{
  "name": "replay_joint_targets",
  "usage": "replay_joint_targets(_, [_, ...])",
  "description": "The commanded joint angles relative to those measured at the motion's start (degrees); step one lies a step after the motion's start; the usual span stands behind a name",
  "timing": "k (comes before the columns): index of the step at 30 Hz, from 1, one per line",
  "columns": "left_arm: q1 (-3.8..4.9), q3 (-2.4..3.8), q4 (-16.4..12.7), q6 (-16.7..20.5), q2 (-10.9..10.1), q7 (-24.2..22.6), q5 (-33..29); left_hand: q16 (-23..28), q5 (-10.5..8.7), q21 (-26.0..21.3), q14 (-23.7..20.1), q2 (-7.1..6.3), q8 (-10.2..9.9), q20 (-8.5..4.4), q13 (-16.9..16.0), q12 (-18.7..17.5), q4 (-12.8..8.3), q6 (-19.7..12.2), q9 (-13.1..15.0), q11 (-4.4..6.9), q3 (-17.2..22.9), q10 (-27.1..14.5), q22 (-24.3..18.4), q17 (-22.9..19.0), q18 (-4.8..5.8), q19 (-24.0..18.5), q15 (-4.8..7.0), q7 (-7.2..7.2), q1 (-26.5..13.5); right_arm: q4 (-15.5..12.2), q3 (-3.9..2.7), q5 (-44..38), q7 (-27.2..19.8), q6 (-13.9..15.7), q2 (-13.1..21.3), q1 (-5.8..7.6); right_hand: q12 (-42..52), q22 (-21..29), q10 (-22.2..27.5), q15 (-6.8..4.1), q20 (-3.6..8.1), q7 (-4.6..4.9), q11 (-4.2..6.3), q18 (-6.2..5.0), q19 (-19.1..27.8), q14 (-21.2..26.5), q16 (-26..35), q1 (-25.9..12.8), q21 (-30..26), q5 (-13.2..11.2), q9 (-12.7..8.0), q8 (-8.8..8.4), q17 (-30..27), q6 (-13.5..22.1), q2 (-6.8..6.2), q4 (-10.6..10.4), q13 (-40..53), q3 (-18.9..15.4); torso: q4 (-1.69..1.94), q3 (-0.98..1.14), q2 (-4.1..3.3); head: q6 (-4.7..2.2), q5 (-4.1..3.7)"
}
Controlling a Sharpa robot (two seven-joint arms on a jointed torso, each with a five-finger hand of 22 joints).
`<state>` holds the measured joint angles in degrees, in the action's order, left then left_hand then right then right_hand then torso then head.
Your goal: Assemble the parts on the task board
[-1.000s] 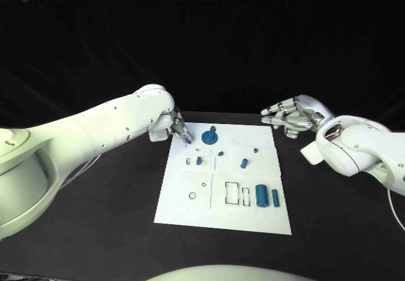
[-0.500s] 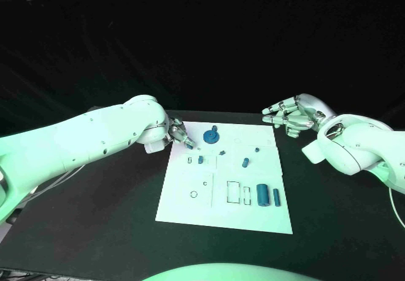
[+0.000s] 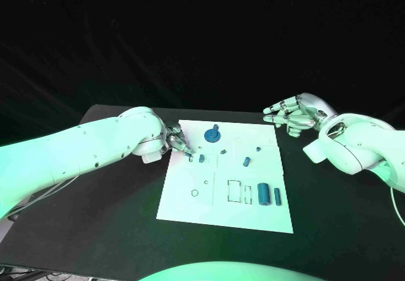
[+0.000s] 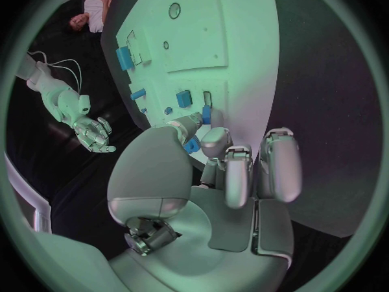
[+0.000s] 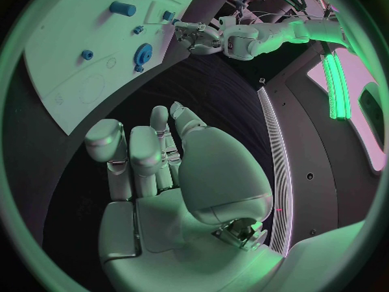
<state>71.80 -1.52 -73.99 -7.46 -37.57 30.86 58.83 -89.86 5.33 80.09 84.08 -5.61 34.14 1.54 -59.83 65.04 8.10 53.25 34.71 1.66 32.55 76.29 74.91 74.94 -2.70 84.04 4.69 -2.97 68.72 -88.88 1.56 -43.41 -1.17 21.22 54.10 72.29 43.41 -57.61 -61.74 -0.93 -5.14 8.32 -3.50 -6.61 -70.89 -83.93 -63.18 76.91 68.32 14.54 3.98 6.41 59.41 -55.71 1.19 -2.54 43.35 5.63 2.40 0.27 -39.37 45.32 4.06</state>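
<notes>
The white task board (image 3: 223,211) lies mid-table with blue parts on it: a gear (image 3: 213,136) at the back, small pieces (image 3: 246,161) in the middle, two cylinders (image 3: 263,193) near the front. My left hand (image 3: 179,142) hovers at the board's left edge, fingers curled. In the left wrist view my left hand (image 4: 227,169) pinches a small blue part (image 4: 206,115) between thumb and a finger, just by an empty slot outline (image 4: 207,97). My right hand (image 3: 291,117) hangs off the board's back right corner, fingers apart, holding nothing.
Black table (image 3: 101,193) surrounds the board on all sides. Printed outlines (image 3: 233,191) mark empty places at the board's front half. The right wrist view shows the board (image 5: 73,45), the gear (image 5: 143,50) and my left hand (image 5: 198,36) beyond my right hand (image 5: 162,169).
My left hand has slid along the board's left edge toward the front, from beside the gear to beside the small slot. The right hand has stayed put.
</notes>
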Motion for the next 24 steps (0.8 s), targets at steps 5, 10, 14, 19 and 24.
replay_joint_targets(5, [-0.42, 0.03, -0.6, 0.3, -0.2, -1.5, 3.4, -0.1, 0.20, 0.3, 5.9, -0.24, 0.2, -0.31, -0.1, 0.4, -7.5, 0.3, 0.0, 0.08, 7.9, 0.4, 7.7, 15.1, 0.10, 1.9, 0.26, 0.50, -0.2, 0.0, 0.02, -0.5, 0.0, -0.8, 0.0, -0.09, -0.1, 0.0, 0.3, -0.04, -0.06, 0.32, 0.07, -0.48, 0.2, 0.2, 0.3, -0.3, -0.3, 0.2, 0.0, 0.30, 0.0, 0.0, -0.18, -0.1, -0.1, 0.3, -0.03, 0.09, 0.00, 0.20, -0.05])
replay_joint_targets(10, [-0.52, 0.03, -0.6, 0.4, -0.1, -1.5, 3.6, -0.1, 0.20, 0.3, 5.9, -0.28, 0.3, -0.31, -0.1, 0.4, -7.5, 0.4, 0.0, 0.09, 8.0, 0.4, 7.7, 15.1, 0.10, 1.9, 0.26, 0.51, -0.2, 0.0, 0.03, -0.4, 0.0, -0.8, 0.0, -0.10, -0.1, 0.0, 0.3, -0.04, -0.06, 0.32, 0.07, -0.48, 0.2, 0.2, 0.3, -0.3, -0.3, 0.2, 0.0, 0.30, 0.0, 0.0, -0.18, -0.1, -0.1, 0.3, -0.02, 0.11, 0.00, 0.24, -0.03])
replay_joint_targets(14, [-0.57, 0.03, -0.7, 0.1, -0.1, -1.3, 3.7, -0.1, 0.20, 0.3, 5.9, -0.28, 0.3, -0.31, -0.1, 0.4, -7.5, 0.4, 0.0, 0.09, 8.0, 0.4, 7.7, 15.1, 0.10, 1.9, 0.26, 0.51, -0.2, 0.0, 0.03, -0.4, 0.0, -0.8, 0.0, -0.11, -0.1, 0.0, 0.3, -0.04, -0.06, 0.32, 0.07, -0.48, 0.2, 0.2, 0.3, -0.3, -0.3, 0.2, 0.0, 0.30, 0.0, 0.0, -0.18, -0.1, -0.1, 0.3, -0.08, 0.10, 0.02, 0.32, 0.00])
replay_joint_targets(19, [-0.60, 0.03, -0.7, -1.6, -0.1, -0.5, 3.8, -0.1, 0.19, 0.3, 5.9, -0.30, 0.3, -0.32, -0.1, 0.4, -7.5, 0.4, 0.0, 0.09, 8.0, 0.4, 7.7, 15.1, 0.10, 1.9, 0.26, 0.51, -0.2, 0.0, 0.03, -0.4, 0.0, -0.8, 0.0, -0.11, -0.1, 0.0, 0.3, -0.04, -0.06, 0.32, 0.07, -0.48, 0.2, 0.2, 0.3, -0.3, -0.3, 0.2, 0.0, 0.30, 0.0, 0.0, -0.18, -0.1, -0.1, 0.3, -0.07, 0.14, 0.01, 0.40, -0.07])
replay_joint_targets(24, [-0.61, 0.03, -0.7, -3.2, -0.1, 0.1, 3.8, -0.1, 0.19, 0.3, 5.9, -0.36, 0.3, -0.32, -0.1, 0.4, -7.6, 0.4, 0.0, 0.10, 8.1, 0.4, 7.7, 15.1, 0.10, 1.9, 0.26, 0.53, -0.2, 0.0, 0.03, -0.4, 0.0, -0.8, 0.0, -0.11, -0.1, 0.0, 0.3, -0.04, -0.06, 0.32, 0.07, -0.48, 0.2, 0.2, 0.3, -0.3, -0.3, 0.2, 0.0, 0.30, 0.0, 0.0, -0.18, -0.1, -0.1, 0.3, -0.03, 0.10, 0.02, 0.52, -0.12])
